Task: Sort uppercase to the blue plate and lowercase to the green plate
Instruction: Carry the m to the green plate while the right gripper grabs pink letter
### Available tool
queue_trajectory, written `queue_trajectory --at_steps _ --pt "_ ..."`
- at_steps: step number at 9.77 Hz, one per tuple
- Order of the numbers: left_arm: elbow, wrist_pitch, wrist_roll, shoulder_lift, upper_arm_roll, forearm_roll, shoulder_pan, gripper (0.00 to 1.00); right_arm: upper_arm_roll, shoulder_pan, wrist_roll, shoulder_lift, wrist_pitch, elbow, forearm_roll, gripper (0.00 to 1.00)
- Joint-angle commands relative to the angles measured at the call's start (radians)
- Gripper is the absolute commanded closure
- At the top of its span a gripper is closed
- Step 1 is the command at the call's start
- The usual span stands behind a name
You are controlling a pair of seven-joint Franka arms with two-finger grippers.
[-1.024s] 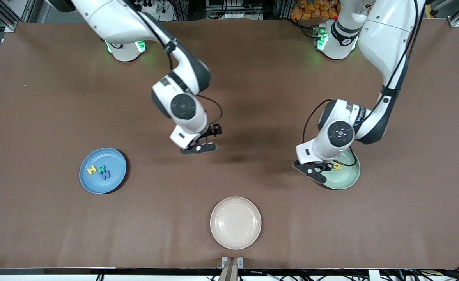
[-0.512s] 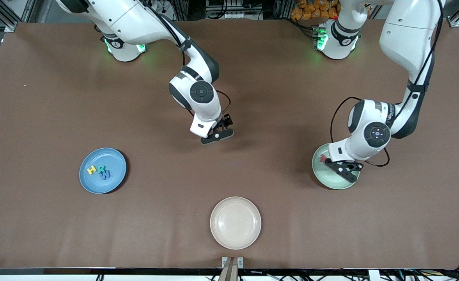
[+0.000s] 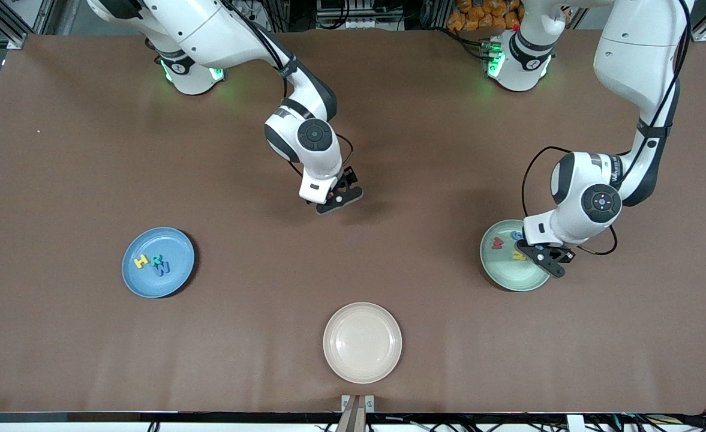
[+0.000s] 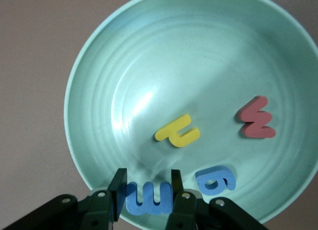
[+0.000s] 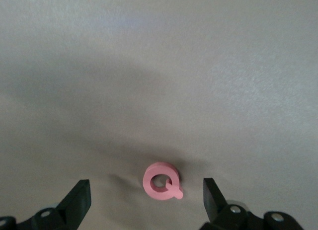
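Note:
My left gripper [image 3: 547,259] is shut on the blue m [image 4: 149,199] and holds it over the rim of the green plate [image 3: 502,275]. In the left wrist view the fingers [image 4: 118,192] press both sides of the m. On the green plate [image 4: 149,66] lie the red w [image 3: 497,243] [image 4: 257,118], the yellow h [image 3: 518,256] [image 4: 177,132] and the blue g [image 3: 517,235] [image 4: 214,180]. My right gripper [image 3: 338,200] is open over the table's middle, and the pink Q [image 5: 161,182] lies flat between its fingers. The blue plate [image 3: 176,240] holds the yellow H [image 3: 141,261], teal R [image 3: 157,260] and blue W [image 3: 162,269].
A cream plate [image 3: 361,342] with nothing on it lies near the table's front edge, nearer to the front camera than both other plates. The right arm's wrist hides the Q in the front view.
My left gripper has moved across the green plate toward the left arm's end, uncovering the letters there. My right gripper has moved toward the table's middle and come down.

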Motion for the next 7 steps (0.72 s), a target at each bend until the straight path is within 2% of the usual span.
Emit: queue_trajectory --at_steps 1,4,7 --pt "-0.016 0.02 0.03 -0.012 0.002 -0.063 -0.003 0.0 -0.009 0.006 -0.004 0.0 0.031 -0.023 -0.027 0.0" --pt "-0.007 0.02 0.026 -0.026 0.007 -0.087 -0.006 0.0 -0.024 0.015 -0.003 0.023 0.054 -0.021 -0.047 0.0" --pt "0.018 0.019 -0.006 -0.052 0.048 -0.254 -0.02 0.0 -0.026 0.016 -0.001 0.027 0.054 -0.023 -0.047 0.0"
